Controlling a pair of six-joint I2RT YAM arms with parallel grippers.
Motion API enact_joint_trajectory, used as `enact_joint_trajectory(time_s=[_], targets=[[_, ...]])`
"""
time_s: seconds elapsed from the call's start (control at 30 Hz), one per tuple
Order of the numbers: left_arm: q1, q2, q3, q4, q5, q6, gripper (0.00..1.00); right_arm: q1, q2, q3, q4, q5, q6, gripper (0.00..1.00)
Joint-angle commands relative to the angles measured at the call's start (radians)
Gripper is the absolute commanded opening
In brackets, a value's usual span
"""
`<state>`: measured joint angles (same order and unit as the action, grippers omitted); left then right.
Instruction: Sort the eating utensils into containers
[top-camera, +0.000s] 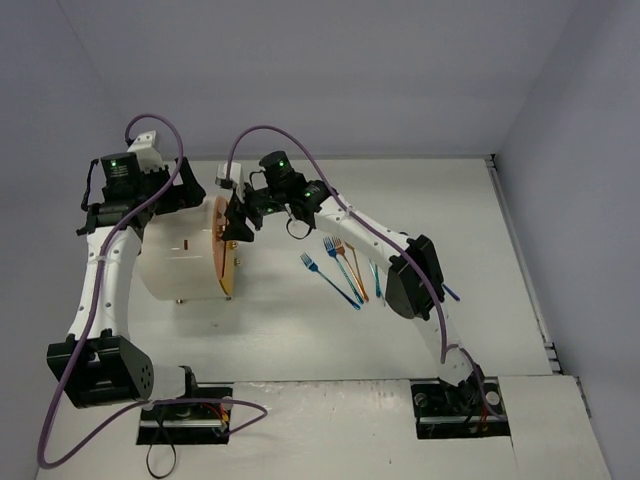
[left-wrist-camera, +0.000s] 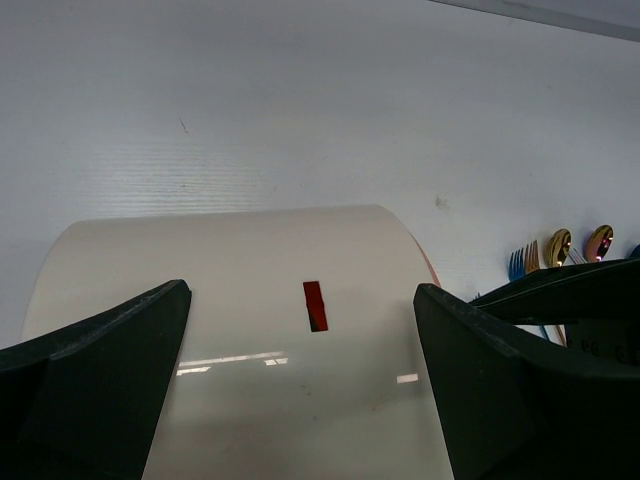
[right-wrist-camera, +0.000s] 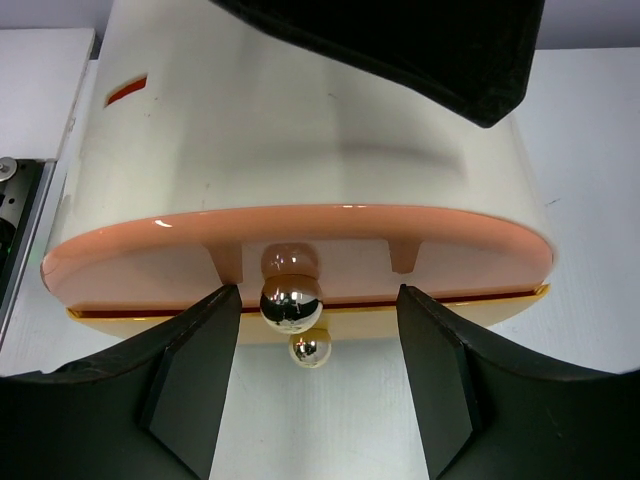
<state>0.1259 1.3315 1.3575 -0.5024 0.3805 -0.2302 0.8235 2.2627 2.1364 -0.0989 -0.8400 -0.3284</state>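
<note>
Overall light: we log bright, even, diffuse overhead light in all three views; the walls read cool grey-blue.
Shadows: soft and short on the table (top-camera: 300, 340), close beside the cabinet (top-camera: 180, 265).
Glare: white streaks on the cabinet's glossy shell; a thin highlight along its orange front (right-wrist-camera: 300, 225); the brass knob (right-wrist-camera: 291, 303) mirrors the room.
Near field: left gripper (left-wrist-camera: 302, 292) and right gripper (right-wrist-camera: 318, 295) show as soft-edged black masses without detail.
Sharpness: top view crisp; utensils (left-wrist-camera: 557, 247) at the left wrist view's edge look slightly soft.
Distortion: we note the cabinet bulging in the right wrist view.
</note>
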Motion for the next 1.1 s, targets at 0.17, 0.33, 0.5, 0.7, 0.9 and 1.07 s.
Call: enact_joint_trajectory(time_s=[0.17, 0.33, 0.5, 0.7, 0.9, 1.07], targets=[[-0.006, -0.041, 0.131, -0.080, -0.047, -0.061, 0.93, -0.003, -0.152, -0.014, 0.069, 0.120, 0.065, 0.61], [-0.006, -0.092, 0.206, -0.127, -0.128, -0.057, 0.93, -0.049, -0.272, -0.167, 0.071, 0.148, 0.115, 0.61], [-0.029, -0.159, 0.206, -0.191, -0.228, -0.040, 0.93, -0.073, -0.331, -0.318, 0.070, 0.125, 0.131, 0.59], [-0.132, -0.253, 0.148, -0.293, -0.465, 0.051, 0.93, -0.083, -0.315, -0.394, 0.069, 0.095, 0.129, 0.54], [-0.232, -0.373, 0.060, -0.339, -0.617, 0.048, 0.93, -0.076, -0.247, -0.368, 0.073, 0.117, 0.133, 0.54], [-0.259, -0.424, 0.002, -0.377, -0.618, 0.013, 0.93, -0.053, -0.191, -0.310, 0.075, 0.140, 0.121, 0.53]])
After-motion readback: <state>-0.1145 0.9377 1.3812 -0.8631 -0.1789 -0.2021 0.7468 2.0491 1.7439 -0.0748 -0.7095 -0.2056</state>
